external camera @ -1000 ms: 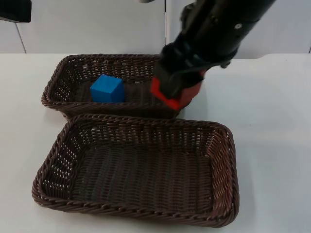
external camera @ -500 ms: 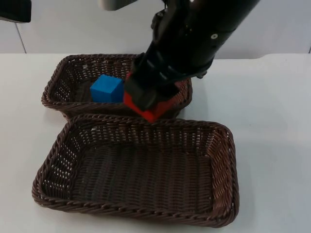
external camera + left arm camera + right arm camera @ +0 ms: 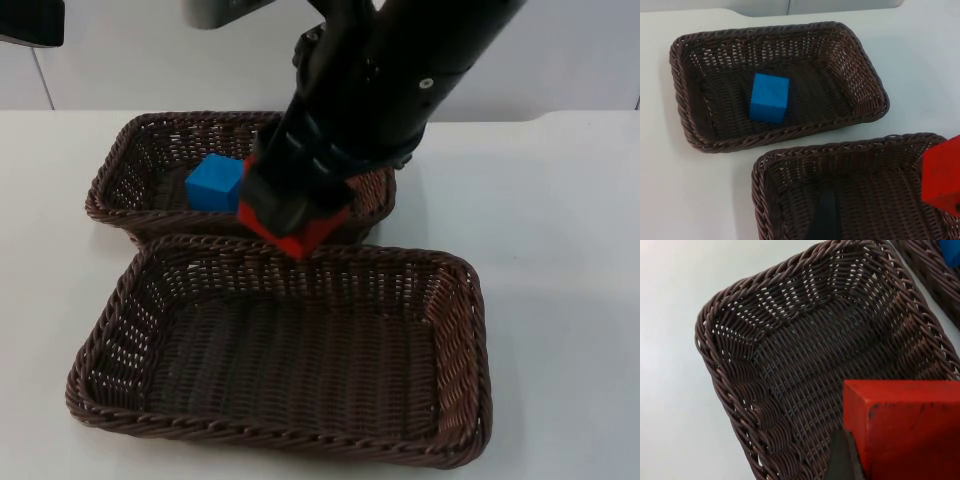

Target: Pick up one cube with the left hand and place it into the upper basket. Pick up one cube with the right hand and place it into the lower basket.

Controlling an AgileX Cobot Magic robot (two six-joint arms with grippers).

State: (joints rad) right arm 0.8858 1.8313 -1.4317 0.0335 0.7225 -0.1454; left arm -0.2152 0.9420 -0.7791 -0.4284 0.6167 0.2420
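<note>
Blue cube (image 3: 213, 183) sits in the upper basket (image 3: 120, 170), left half done; left gripper's finger state can't tell. Red cube (image 3: 296, 228), clamped in the right gripper (image 3: 290, 215), has shifted leftward to the lower basket (image 3: 455, 370) far rim; release probably next.

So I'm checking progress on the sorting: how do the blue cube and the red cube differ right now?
The small blue cube rests on the floor of the upper brown wicker basket, touched by nothing; the red cube is held in the air by the right gripper, above the far rim of the lower brown wicker basket. Blue sits level; red hangs tilted. Both are plain single-coloured cubes.
</note>
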